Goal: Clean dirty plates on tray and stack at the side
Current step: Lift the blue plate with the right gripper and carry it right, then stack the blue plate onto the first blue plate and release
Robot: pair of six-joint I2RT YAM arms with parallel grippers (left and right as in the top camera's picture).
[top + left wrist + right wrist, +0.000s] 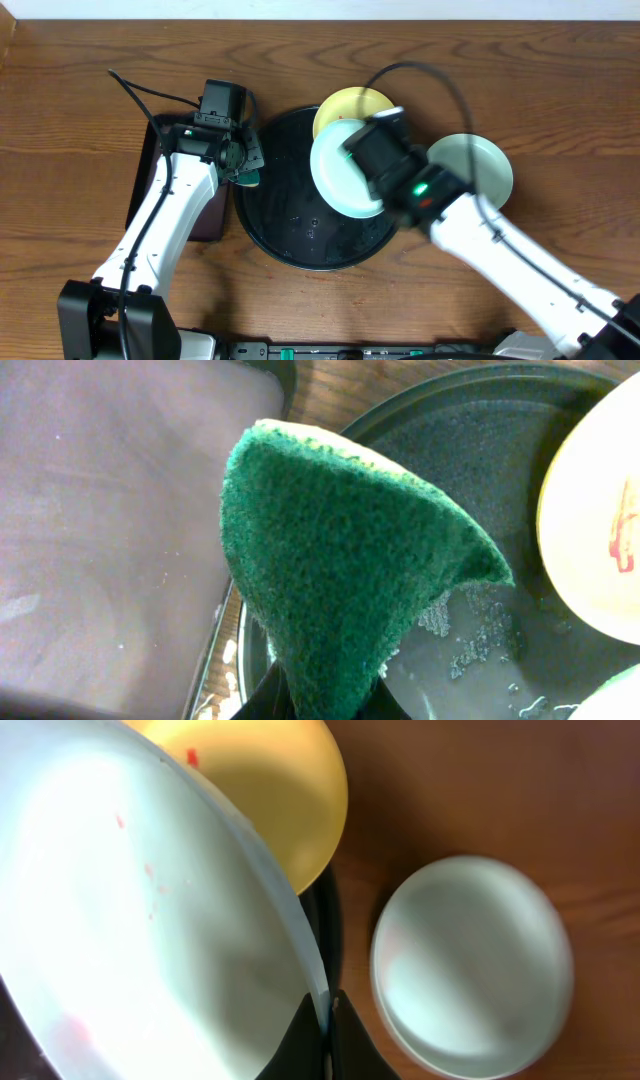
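Note:
The round black tray point(270, 225) lies mid-table. My right gripper point(325, 1020) is shut on the rim of a mint-blue plate point(335, 175), held tilted over the tray's right part; faint red specks show on it in the right wrist view point(130, 920). A yellow plate point(350, 104) with a red streak point(625, 535) leans on the tray's far rim. A second mint-blue plate point(480, 165) lies on the wood right of the tray, also in the right wrist view point(470, 965). My left gripper point(330, 700) is shut on a green sponge point(340, 560) over the tray's left edge point(440, 400).
A small rectangular dark-brown tray point(150, 180) lies left of the black tray, under my left arm; it fills the left of the left wrist view point(100, 530). Foam and water droplets point(470, 640) sit on the black tray's floor.

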